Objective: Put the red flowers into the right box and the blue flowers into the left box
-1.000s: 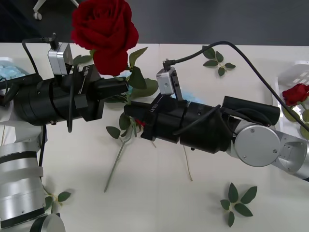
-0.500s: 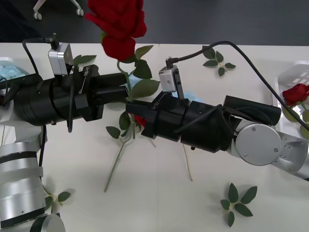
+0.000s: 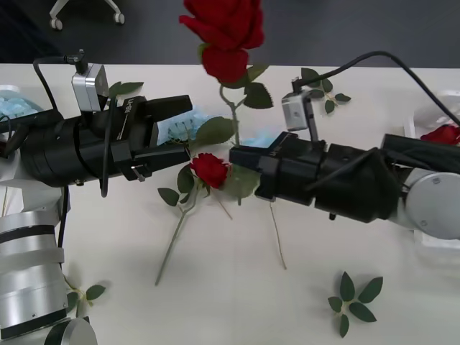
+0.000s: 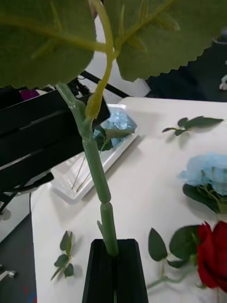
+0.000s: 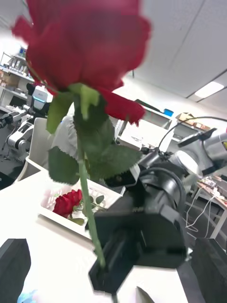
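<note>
The right gripper [image 3: 241, 159] is clamped on the green stem of a raised red rose [image 3: 224, 32], its black fingers [image 4: 115, 272] pressed together around the stem's lower end. The bloom is deep red and layered, standing upright well above the table [image 3: 237, 287], with broad serrated green leaves branching off the stem just below it. The left gripper [image 3: 176, 129] sits just beside that stem with its 2 fingers spread apart and nothing between them; from the left wrist view the rose [image 5: 82, 47] looms large in front of the right arm.

A 2nd, smaller-looking red rose [image 3: 210, 169] lies on the table between the 2 grippers, its stem trailing toward the robot. Pale-blue fluffy flowers [image 3: 183, 123] lie behind the left gripper's fingers, and another blue cluster [image 4: 208, 173] rests on the table near the lying rose. A white tray [image 4: 80, 182] holds 1 more blue flower [image 4: 116, 124]. Another red rose [image 3: 440, 134] lies in the white box at the table's right edge. Loose leaf sprigs [image 3: 354, 300] are scattered about.
</note>
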`<act>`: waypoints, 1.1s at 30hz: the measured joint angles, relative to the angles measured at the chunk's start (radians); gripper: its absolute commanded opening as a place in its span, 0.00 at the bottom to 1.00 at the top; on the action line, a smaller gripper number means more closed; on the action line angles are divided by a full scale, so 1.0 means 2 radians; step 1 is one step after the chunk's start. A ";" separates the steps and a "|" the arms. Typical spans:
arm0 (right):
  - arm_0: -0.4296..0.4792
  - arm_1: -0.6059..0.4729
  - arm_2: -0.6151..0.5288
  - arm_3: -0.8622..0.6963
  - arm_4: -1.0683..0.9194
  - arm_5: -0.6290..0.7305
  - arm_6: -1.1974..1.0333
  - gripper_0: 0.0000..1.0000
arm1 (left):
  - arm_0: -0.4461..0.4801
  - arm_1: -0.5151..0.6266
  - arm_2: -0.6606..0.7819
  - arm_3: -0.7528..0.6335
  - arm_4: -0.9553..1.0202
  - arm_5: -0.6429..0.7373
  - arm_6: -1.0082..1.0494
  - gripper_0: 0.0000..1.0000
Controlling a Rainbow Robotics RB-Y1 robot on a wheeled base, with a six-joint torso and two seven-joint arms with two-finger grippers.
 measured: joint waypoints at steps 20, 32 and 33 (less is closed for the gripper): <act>0.242 -0.152 -0.325 -0.007 -0.071 0.067 0.000 0.00 | 0.025 0.024 -0.036 0.002 -0.028 -0.066 0.000 1.00; 0.417 -0.078 -0.674 0.134 -0.069 0.387 0.000 0.00 | 0.040 0.120 -0.051 -0.099 -0.215 -0.089 0.002 1.00; 0.416 -0.075 -0.679 0.148 -0.066 0.400 0.000 0.00 | 0.045 0.125 -0.051 -0.108 -0.225 -0.089 0.009 1.00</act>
